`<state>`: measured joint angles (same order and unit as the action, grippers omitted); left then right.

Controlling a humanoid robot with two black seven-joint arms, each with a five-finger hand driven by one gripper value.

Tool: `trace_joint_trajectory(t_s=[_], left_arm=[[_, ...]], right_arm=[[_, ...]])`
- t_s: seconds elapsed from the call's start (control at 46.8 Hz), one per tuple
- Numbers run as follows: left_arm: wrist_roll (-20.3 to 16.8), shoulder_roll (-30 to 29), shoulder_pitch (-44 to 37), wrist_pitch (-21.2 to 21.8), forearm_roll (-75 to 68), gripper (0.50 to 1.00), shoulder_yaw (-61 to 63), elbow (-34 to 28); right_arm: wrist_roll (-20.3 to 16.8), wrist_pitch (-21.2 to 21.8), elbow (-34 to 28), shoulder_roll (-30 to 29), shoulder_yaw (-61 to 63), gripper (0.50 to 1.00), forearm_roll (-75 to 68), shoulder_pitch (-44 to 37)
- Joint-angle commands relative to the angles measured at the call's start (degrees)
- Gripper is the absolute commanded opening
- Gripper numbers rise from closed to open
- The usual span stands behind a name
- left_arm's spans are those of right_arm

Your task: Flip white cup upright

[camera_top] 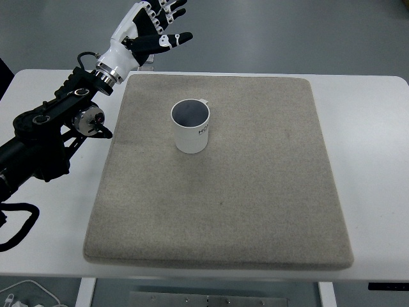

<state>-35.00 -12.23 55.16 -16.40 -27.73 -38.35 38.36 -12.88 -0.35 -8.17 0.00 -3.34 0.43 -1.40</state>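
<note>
One arm in view. White bench [370, 147] carries a grey mat [255, 192]. Left robot hand [153, 29] at 11 o'clock, beyond the mat's edge, fingers spread, holding nothing. White cup [190, 126] on the mat, just toward 11 of centre, standing mouth-up. Flip looks done; nothing left but withdrawing.
</note>
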Motion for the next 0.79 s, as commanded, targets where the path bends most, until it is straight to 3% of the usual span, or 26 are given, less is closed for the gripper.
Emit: trace_joint_trajectory(t_s=[0.0,0.384,0.555,0.662,0.769], left_arm=[[0.0,-0.2,-0.1,0.5,1.5,0.994,-0.2,-0.6],[0.0,-2.5,-0.5,5.2,17.9,0.994,-0.3,-4.7],[14.5,-2.4,-0.3,4.4,26.4,0.994,-0.5,-10.1],[18.5,-1.2,0.0,3.0,31.5,0.994,-0.3,-14.9],[19.3,0.1,0.0,0.6,34.1,0.994,-0.6,-15.6]], right_arm=[[0.0,0.0,0.0,0.0,0.0,0.930,0.0,0.0],[0.0,0.0,0.0,0.0,0.1,0.930,0.0,0.0],[0.0,0.2,0.0,0.0,-0.1,0.930,0.0,0.0],[0.0,0.2,0.0,0.0,0.0,0.930,0.1,0.0],[0.0,-0.2,0.1,0.0,-0.2,0.930,0.2,-0.1]])
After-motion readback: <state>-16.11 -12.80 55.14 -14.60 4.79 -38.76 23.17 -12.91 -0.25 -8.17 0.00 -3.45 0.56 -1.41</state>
